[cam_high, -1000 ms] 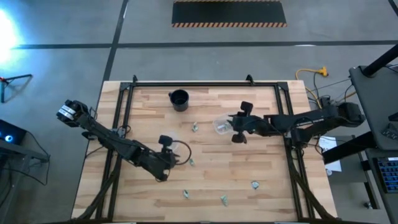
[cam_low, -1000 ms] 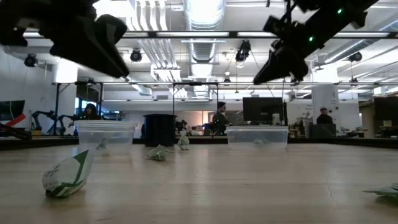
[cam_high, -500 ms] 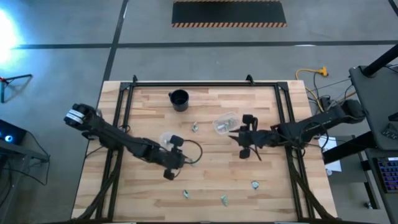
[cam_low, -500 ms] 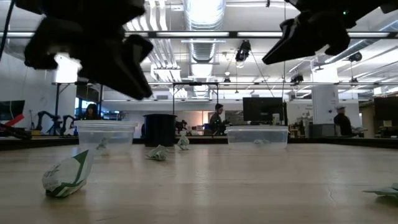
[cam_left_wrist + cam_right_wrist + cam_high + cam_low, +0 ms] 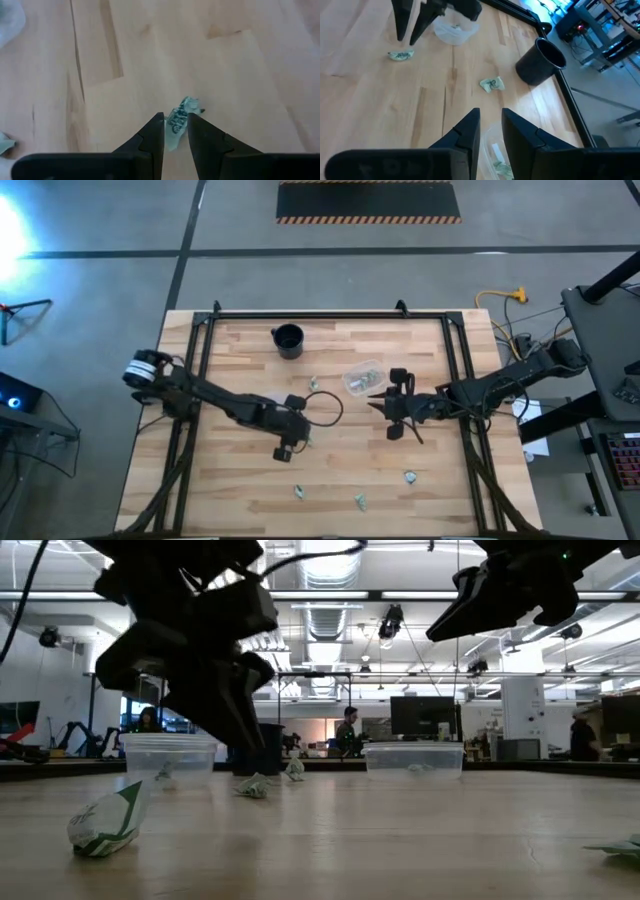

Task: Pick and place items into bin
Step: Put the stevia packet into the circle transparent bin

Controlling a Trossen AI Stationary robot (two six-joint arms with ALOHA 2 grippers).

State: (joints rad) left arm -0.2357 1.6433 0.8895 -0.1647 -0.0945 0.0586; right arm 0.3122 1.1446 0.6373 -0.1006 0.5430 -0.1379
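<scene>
Several tiny pale green-and-silvery items lie scattered on the wooden table (image 5: 240, 510). One item (image 5: 178, 119) lies flat just below and ahead of my left gripper (image 5: 175, 126). That gripper is slightly open and hangs above the table (image 5: 240, 730), fingers slanting down toward the item. My right gripper (image 5: 374, 402) hovers nearly closed with nothing between its fingers, beside a clear bin (image 5: 360, 377) that holds pieces (image 5: 501, 167). A second clear bin (image 5: 168, 755) stands by the left arm.
A black cup (image 5: 288, 340) stands at the far side. Loose items (image 5: 313, 384) lie by the right bin and toward the near edge (image 5: 298, 492), (image 5: 360, 501), (image 5: 410, 477). A black frame (image 5: 330, 315) borders the table.
My left gripper has swung toward the table's right edge and come down, tipping more steeply, until it hangs over the item near the table's middle. My right gripper has drawn back from over the clear bin toward the near edge and now stays almost still.
</scene>
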